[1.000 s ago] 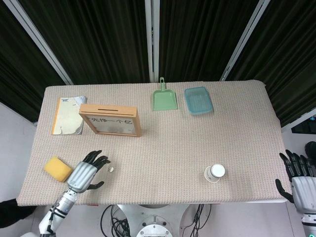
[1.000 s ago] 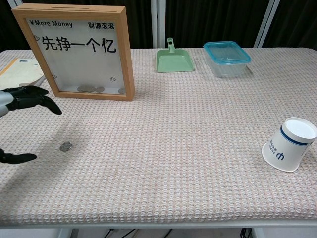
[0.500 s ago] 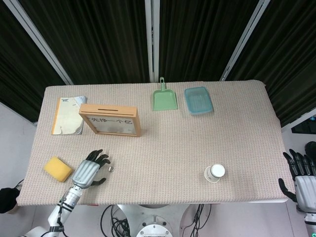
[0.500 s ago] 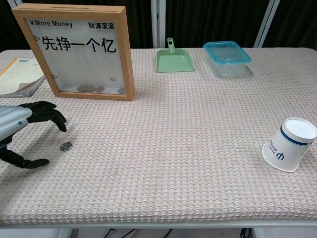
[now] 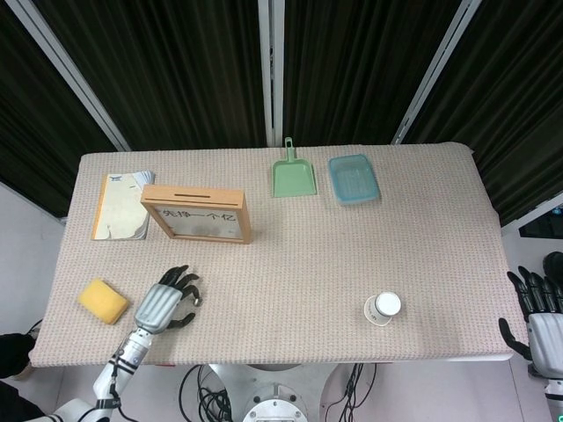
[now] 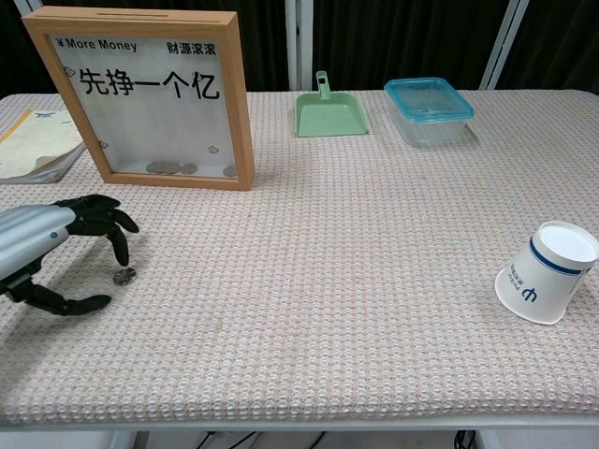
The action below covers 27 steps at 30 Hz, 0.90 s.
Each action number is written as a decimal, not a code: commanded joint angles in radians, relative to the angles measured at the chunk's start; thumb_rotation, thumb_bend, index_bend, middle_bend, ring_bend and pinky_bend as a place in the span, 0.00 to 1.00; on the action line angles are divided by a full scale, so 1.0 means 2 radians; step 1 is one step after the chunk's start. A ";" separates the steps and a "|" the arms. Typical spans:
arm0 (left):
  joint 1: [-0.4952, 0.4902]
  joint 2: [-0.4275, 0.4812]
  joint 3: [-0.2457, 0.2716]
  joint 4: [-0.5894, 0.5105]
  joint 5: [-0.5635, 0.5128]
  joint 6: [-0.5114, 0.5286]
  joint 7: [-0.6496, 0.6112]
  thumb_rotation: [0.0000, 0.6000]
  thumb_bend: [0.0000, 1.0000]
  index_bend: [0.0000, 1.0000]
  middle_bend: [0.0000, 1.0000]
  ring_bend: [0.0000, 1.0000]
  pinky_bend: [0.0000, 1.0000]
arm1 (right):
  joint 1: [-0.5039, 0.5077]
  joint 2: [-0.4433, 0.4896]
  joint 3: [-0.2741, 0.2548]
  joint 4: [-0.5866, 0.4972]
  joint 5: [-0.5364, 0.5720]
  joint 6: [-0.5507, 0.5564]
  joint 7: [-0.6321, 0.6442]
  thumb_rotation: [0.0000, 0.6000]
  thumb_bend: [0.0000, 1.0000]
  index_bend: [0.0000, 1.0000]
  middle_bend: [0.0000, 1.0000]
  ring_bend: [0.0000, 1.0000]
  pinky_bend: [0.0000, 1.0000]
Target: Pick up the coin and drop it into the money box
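The small silver coin (image 6: 124,276) lies flat on the woven table mat near the front left. My left hand (image 6: 65,251) hovers over it, fingers (image 6: 116,236) above and thumb below the coin, spread apart and holding nothing. In the head view that left hand (image 5: 165,301) covers the coin. The money box (image 5: 197,214) is a wooden frame with a clear front, a slot on top and several coins at its bottom (image 6: 150,95); it stands upright behind the hand. My right hand (image 5: 538,309) hangs open off the table's right front corner.
A yellow sponge (image 5: 104,301) lies left of the left hand. A booklet (image 5: 121,205) sits beside the money box. A green dustpan (image 5: 294,175) and a blue-lidded container (image 5: 354,178) are at the back. A paper cup (image 6: 548,272) stands at the front right.
My left hand has moved right and lowered toward the coin, its fingers now arching over it. The right hand drifted slightly outward. The coin has not moved.
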 commanded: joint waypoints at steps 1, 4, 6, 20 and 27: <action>-0.002 -0.003 0.001 0.004 -0.001 0.000 -0.001 1.00 0.24 0.44 0.19 0.05 0.11 | 0.000 0.000 0.000 0.001 0.001 -0.001 0.001 1.00 0.33 0.00 0.00 0.00 0.00; -0.004 -0.004 0.001 0.005 -0.003 0.000 -0.001 1.00 0.24 0.44 0.19 0.05 0.11 | 0.000 0.000 0.000 0.002 0.002 -0.001 0.003 1.00 0.33 0.00 0.00 0.00 0.00; -0.005 -0.004 0.002 0.005 -0.004 -0.002 -0.001 1.00 0.24 0.44 0.19 0.05 0.11 | 0.000 0.001 0.001 0.001 0.002 0.000 0.003 1.00 0.33 0.00 0.00 0.00 0.00; -0.010 -0.011 0.008 0.015 -0.015 -0.013 -0.009 1.00 0.25 0.44 0.19 0.05 0.11 | -0.001 0.003 0.003 0.002 0.005 -0.001 0.006 1.00 0.33 0.00 0.00 0.00 0.00; -0.013 -0.012 0.009 0.019 -0.019 -0.017 -0.012 1.00 0.25 0.43 0.19 0.05 0.11 | -0.001 0.003 0.004 0.004 0.006 -0.002 0.007 1.00 0.33 0.00 0.00 0.00 0.00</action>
